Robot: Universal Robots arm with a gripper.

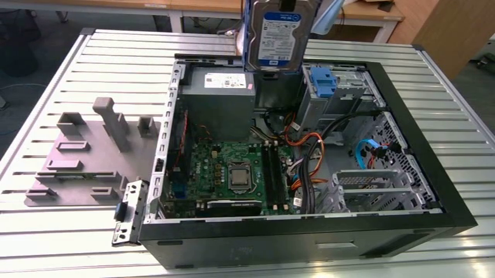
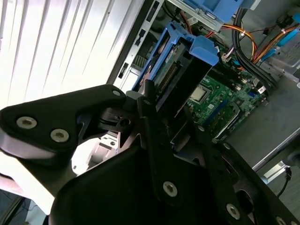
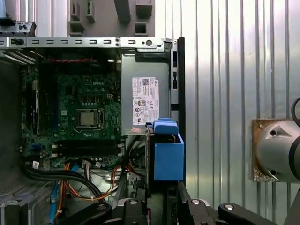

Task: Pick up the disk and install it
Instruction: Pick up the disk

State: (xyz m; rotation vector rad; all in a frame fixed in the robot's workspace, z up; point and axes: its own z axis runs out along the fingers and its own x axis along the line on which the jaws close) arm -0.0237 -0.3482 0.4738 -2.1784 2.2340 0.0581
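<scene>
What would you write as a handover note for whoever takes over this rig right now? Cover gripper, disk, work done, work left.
Gripper: shut on the disk.
Disk: held upright in the air over the open computer case, near the end with the grey power-supply box.
Done: disk picked up.
Left: disk not yet installed in the case.

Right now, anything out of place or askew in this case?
Nothing damaged or spilled. The disk is out of the case, clamped on edge above it in the gripper. Orange and black cables run loosely beside the motherboard, which looks like ordinary routing.
</scene>
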